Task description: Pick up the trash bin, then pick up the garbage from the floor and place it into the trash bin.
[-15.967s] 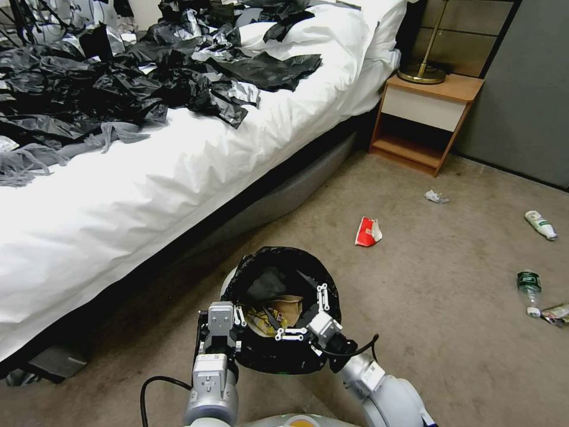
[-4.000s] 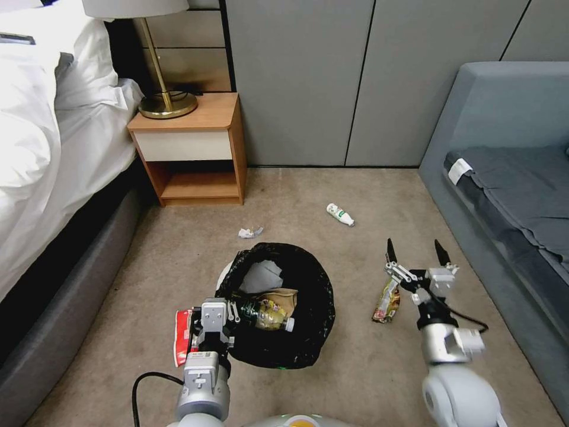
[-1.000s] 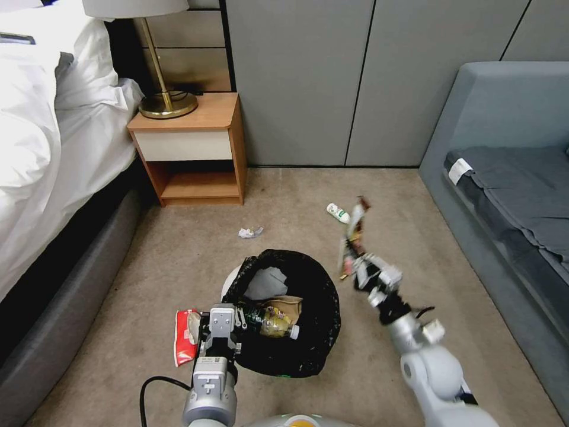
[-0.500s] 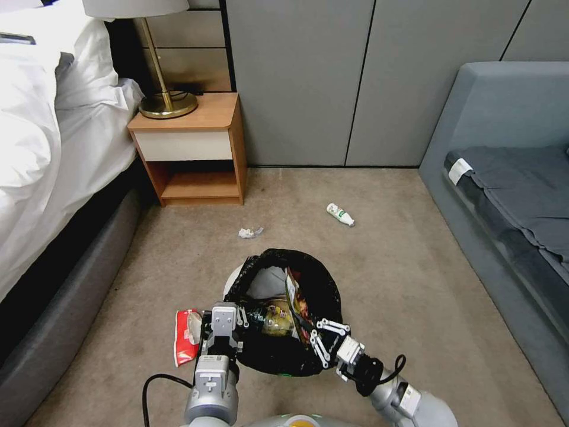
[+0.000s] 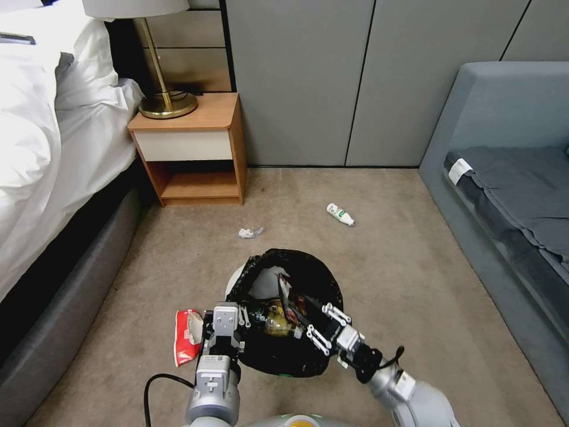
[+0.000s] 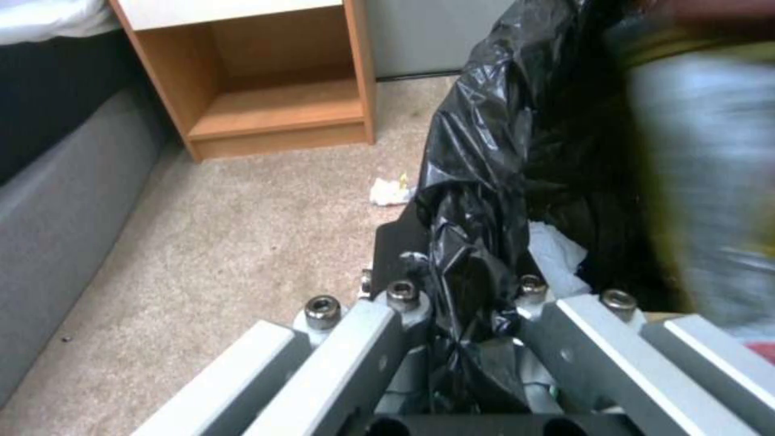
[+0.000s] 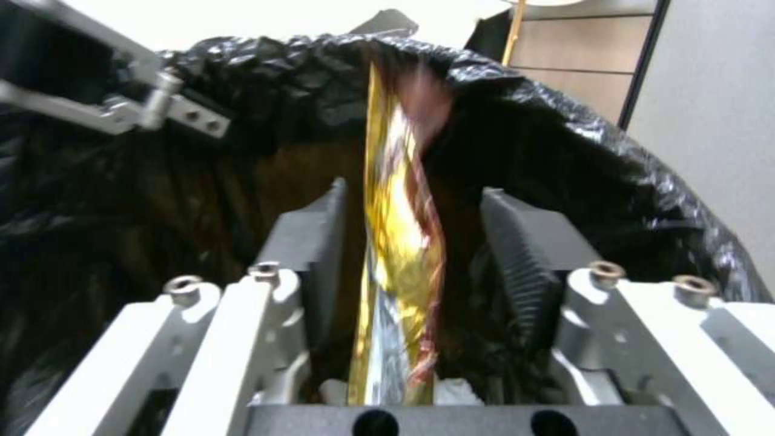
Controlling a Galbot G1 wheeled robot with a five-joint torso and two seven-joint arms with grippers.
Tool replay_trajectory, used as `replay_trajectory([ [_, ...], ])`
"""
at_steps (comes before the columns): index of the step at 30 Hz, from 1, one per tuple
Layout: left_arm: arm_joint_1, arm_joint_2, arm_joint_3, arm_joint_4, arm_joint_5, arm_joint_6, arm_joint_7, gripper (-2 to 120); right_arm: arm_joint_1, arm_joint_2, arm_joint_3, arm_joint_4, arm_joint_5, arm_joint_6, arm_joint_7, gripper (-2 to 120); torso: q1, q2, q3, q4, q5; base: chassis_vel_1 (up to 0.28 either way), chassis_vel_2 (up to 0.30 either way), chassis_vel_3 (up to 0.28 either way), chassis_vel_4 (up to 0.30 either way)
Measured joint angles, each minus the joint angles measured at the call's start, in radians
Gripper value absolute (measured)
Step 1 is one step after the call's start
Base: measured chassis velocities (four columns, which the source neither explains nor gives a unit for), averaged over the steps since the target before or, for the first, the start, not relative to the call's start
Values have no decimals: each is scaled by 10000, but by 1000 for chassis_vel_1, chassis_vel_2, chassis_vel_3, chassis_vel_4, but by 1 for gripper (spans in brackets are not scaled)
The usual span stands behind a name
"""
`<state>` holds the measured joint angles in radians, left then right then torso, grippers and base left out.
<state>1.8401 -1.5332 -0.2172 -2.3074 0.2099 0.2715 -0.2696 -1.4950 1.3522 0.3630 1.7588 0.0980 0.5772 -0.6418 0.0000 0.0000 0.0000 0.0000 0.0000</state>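
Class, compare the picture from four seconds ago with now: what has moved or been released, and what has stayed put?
The right gripper closed on the snack wrapper in the trash bin and opened again; its fingers are open and the wrapper stands between them. The left gripper stays clamped on the rim. The bottle, tissue and red packet have not moved.

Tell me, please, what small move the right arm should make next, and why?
Probably draw the right gripper back from the trash bin. Its fingers stand apart either side of the yellow snack wrapper, which hangs inside the liner, so it looks released. The left gripper clamps the rim.
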Motion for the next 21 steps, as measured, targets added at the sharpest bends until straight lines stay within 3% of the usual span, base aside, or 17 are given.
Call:
replay_trajectory([
  [10,0,-3,8,-6,5,-16,0,2,-7,21,-113,229,-139,-105,167,84,0,0,0,0,0,0,0,0,0],
  [12,-1,-3,7,-7,4,-16,0,2,-51,21,-107,343,-149,-59,263,88,0,0,0,0,1,0,0,0,0],
  [15,-16,4,-20,-7,-7,-18,0,2,-267,48,-56,1011,-222,167,1061,99,0,0,0,0,0,0,0,0,0],
  [21,-82,7,-96,-7,-75,-19,-1,2,-863,316,313,2429,-697,488,2848,100,0,0,0,1,-1,0,0,0,0],
])
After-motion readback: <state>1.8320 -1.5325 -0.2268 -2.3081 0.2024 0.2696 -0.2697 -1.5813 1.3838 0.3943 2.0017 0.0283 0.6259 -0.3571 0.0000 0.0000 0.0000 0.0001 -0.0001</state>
